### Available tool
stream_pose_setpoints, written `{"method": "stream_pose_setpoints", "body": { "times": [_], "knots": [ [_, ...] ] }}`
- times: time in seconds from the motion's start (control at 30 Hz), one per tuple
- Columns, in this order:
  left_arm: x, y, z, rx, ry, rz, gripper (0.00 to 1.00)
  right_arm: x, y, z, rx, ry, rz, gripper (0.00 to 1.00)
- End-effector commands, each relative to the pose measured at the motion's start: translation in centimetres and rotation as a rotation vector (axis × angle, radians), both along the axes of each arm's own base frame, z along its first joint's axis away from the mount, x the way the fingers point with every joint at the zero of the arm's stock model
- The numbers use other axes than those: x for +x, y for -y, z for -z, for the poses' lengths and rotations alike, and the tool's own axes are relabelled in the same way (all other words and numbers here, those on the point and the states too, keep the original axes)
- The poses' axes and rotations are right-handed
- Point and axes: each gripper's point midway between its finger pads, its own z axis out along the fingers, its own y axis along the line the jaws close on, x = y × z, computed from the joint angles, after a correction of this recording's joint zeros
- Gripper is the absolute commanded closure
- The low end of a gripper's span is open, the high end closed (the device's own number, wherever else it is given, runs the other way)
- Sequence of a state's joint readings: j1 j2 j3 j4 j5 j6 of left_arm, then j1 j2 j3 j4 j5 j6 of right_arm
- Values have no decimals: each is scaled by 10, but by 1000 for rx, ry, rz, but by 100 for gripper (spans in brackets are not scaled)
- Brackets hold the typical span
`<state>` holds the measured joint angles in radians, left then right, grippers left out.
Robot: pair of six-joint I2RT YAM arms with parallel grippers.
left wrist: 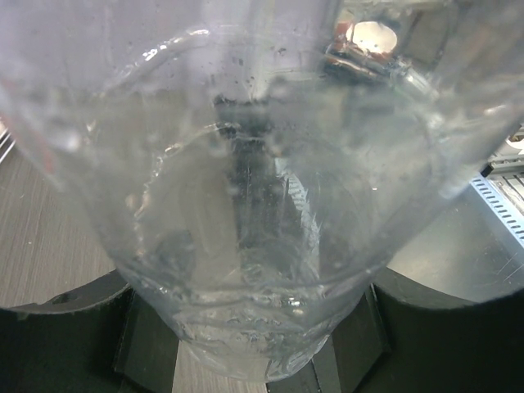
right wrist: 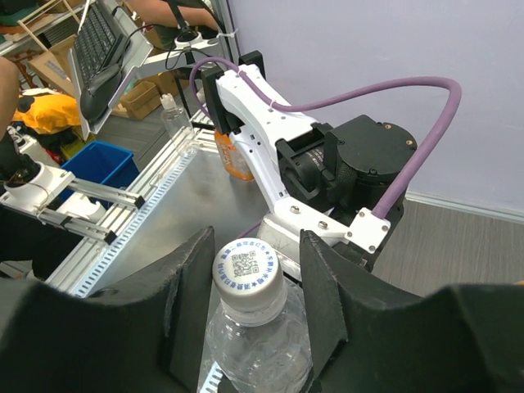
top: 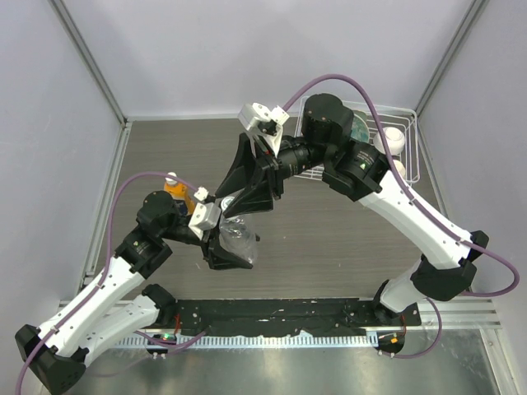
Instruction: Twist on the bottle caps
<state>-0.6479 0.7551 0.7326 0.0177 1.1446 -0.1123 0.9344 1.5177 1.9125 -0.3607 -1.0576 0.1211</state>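
The clear bottle (top: 237,237) is held upright in my left gripper (top: 229,249), which is shut on its body. It fills the left wrist view (left wrist: 246,205), with the dark fingers (left wrist: 57,327) at either side. A white cap (right wrist: 248,275) with a printed code sits on the bottle's neck. My right gripper (right wrist: 250,282) is over the bottle (right wrist: 258,344), its jaws either side of the cap. The left jaw is at the cap and there is a gap on the right. The orange bottle (top: 178,193) stands behind my left arm with a cream cap (top: 171,176) on top.
A white wire rack (top: 412,148) stands at the back right, holding a plate (top: 360,129) and white cups or bowls. The two arms cross over the table's middle. A metal rail (top: 329,337) runs along the near edge.
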Motion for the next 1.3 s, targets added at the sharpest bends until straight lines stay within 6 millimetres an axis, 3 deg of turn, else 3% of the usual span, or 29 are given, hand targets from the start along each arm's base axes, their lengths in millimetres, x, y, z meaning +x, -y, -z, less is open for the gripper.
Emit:
{"method": "stream_pose_setpoints", "body": {
  "times": [0.0,0.23,0.43,0.63,0.73,0.87,0.97,1.1,1.27],
  "knots": [
    [-1,0,-18,-43,42,-7,100,-11,11,-17,59,35,-18,51],
    [3,0,-20,-46,32,-37,100,-9,12,-11,42,19,-6,62],
    [8,1,-23,-50,28,-69,100,1,13,-5,23,-7,38,82],
    [21,3,-31,-65,37,-141,100,18,11,16,-57,-35,137,93],
    [36,3,-39,-84,47,-233,100,37,7,37,-127,-46,249,97],
    [62,0,-49,-107,59,-383,100,77,5,68,-232,-76,483,99],
    [84,-4,-52,-117,78,-502,100,93,8,85,-277,-97,597,99],
    [113,-14,-53,-125,95,-672,100,123,17,96,-297,-81,834,99],
    [146,-33,-56,-142,97,-883,100,130,17,95,-272,-48,994,99]
  ]
}}
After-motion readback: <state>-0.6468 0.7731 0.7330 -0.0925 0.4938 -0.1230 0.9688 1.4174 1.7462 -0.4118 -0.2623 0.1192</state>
